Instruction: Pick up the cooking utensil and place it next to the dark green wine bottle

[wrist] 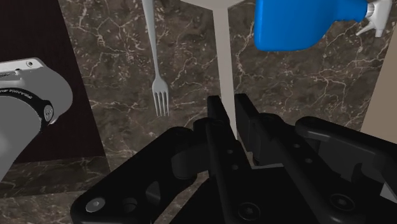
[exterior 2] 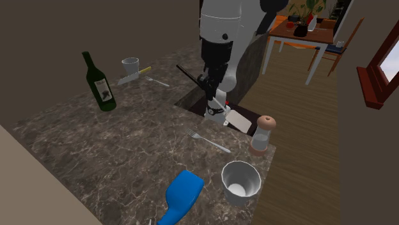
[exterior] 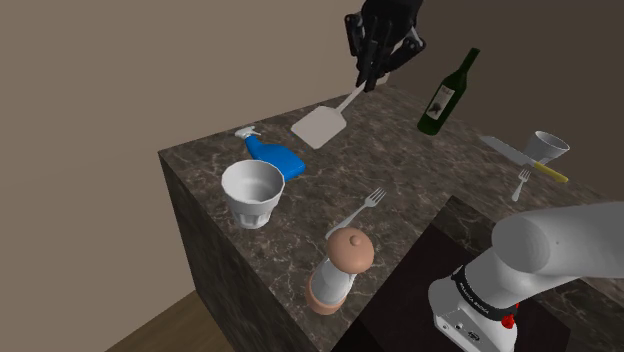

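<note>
Clamping the spatula by its handle, fingers stand nearly closed.

Shoulder view looks down over the stone counter from beside the arm, second exterior view faces it from across, both showing the wine bottle, wrist view close above.

counter — dark marble | on it: wine bottle, blue spray bottle, white cup, fork, pepper mill, knife

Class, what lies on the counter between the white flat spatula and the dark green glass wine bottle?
Nothing: the shoulder view shows bare dark marbled countertop between the white flat spatula and the dark green wine bottle.
</note>
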`<state>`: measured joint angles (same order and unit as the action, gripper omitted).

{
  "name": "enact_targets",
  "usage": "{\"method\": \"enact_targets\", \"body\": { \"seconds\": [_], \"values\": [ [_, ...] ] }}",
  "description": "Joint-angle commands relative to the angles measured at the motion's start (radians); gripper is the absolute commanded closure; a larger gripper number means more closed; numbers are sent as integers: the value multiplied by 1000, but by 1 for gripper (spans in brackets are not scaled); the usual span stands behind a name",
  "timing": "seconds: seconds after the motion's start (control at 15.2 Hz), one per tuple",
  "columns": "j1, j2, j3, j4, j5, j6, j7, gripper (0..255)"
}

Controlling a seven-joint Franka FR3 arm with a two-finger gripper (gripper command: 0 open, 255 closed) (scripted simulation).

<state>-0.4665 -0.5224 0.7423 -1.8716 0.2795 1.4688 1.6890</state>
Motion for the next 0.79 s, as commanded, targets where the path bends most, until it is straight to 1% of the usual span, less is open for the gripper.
{"method": "enact_targets", "body": {
  "seconds": [0.0, 0.73],
  "values": [
    [-6, 13, 0, 40, -7, -29, 5, 255],
    [-38, 97, 18, 256, -48, -170, 39, 255]
  ]
}}
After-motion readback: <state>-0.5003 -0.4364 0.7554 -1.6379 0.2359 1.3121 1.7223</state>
